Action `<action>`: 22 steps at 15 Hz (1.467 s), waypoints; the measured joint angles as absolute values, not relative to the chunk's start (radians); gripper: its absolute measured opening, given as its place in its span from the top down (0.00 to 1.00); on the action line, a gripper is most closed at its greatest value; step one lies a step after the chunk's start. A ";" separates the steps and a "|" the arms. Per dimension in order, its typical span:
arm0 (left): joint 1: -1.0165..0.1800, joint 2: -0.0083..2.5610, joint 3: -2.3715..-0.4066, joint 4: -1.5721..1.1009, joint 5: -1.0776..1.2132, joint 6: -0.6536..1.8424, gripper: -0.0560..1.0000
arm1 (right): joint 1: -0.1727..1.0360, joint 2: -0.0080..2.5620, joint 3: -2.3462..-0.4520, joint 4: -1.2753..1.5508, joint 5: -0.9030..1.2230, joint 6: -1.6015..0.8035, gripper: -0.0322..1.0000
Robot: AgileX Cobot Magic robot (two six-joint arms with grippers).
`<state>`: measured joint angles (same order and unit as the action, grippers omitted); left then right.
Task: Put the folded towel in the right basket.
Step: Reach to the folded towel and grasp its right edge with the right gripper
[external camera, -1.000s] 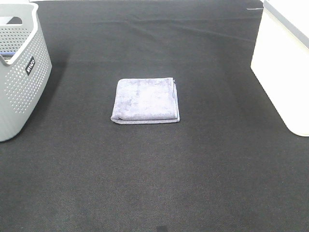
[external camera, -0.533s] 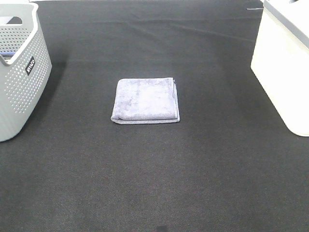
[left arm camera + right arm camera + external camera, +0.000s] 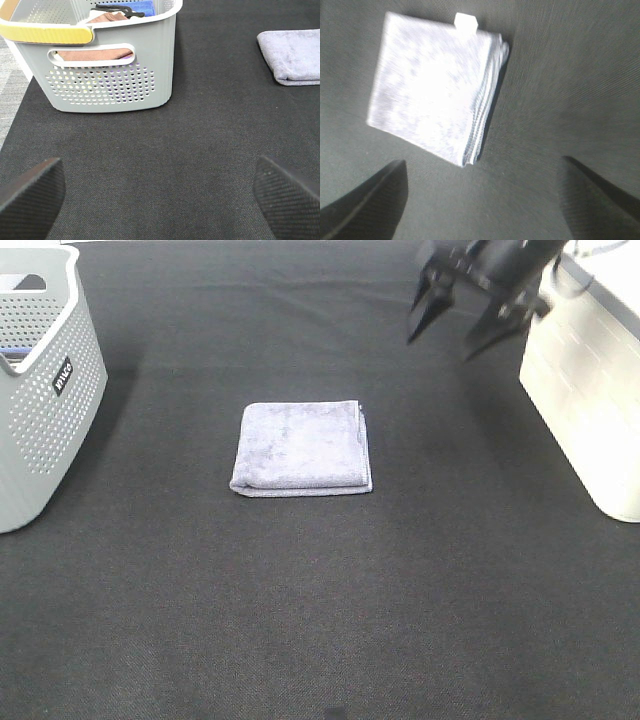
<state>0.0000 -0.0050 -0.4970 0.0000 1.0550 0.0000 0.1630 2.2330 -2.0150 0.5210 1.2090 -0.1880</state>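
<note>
A folded lavender-grey towel (image 3: 302,447) lies flat in the middle of the black mat; it also shows in the left wrist view (image 3: 294,54) and the right wrist view (image 3: 435,88). The right basket (image 3: 595,370) is white and stands at the right edge. My right gripper (image 3: 466,328) is open and empty, in the air at the far right beside that basket, well off the towel. In the right wrist view its fingertips (image 3: 362,202) frame the towel from above. My left gripper (image 3: 160,192) is open and empty, high over the mat near the left basket.
A grey perforated basket (image 3: 42,380) stands at the left edge; in the left wrist view (image 3: 107,80) it holds several folded cloths. The black mat (image 3: 320,600) covers the table.
My right arm has come into the exterior view at the top right, gripper open, where nothing showed before. The towel and both baskets have not moved.
</note>
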 joint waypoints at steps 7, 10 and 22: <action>0.000 -0.005 -0.497 0.000 1.055 0.000 0.03 | 0.163 2.424 -2.015 0.639 1.187 -0.244 0.23; 0.000 -0.005 -0.497 0.000 1.055 0.000 0.03 | 0.163 2.470 -2.015 0.712 1.115 -0.286 0.23; 0.000 -0.005 -0.497 0.000 1.055 0.000 0.03 | 0.218 2.576 -2.093 0.730 1.062 -0.292 0.24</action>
